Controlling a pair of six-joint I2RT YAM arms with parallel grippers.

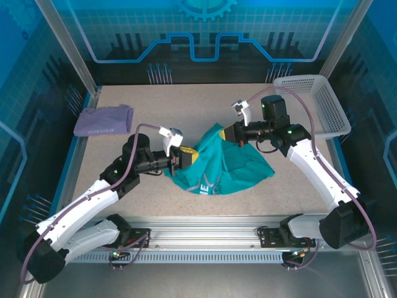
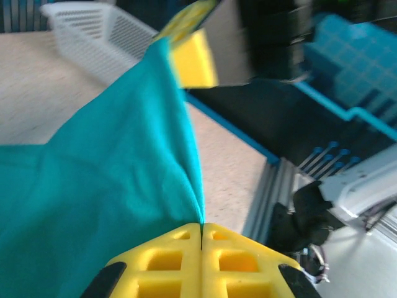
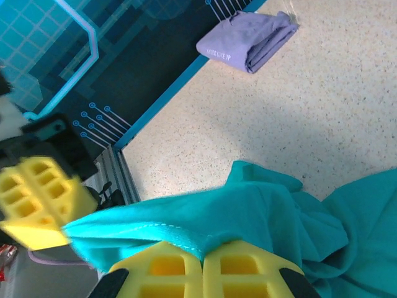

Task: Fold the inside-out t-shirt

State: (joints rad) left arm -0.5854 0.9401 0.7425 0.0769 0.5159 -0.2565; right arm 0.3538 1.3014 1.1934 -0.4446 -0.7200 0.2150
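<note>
Blocky yellow left claw (image 2: 201,234) clenched on crumpled teal t-shirt (image 1: 223,164), my right claw (image 3: 203,259) pinching its stitched hem, over speckled desk (image 1: 186,105).

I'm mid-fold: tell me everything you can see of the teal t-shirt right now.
The teal t-shirt is soft, thin-looking cloth with pale print near its near edge. It hangs bunched from both claws over the middle of the table, not spread flat. The left claw is shut on its left edge. The right claw is shut on its far edge, where a stitched hem shows. The cloth between them is drawn into a taut ridge, and the rest sags in loose folds.
</note>
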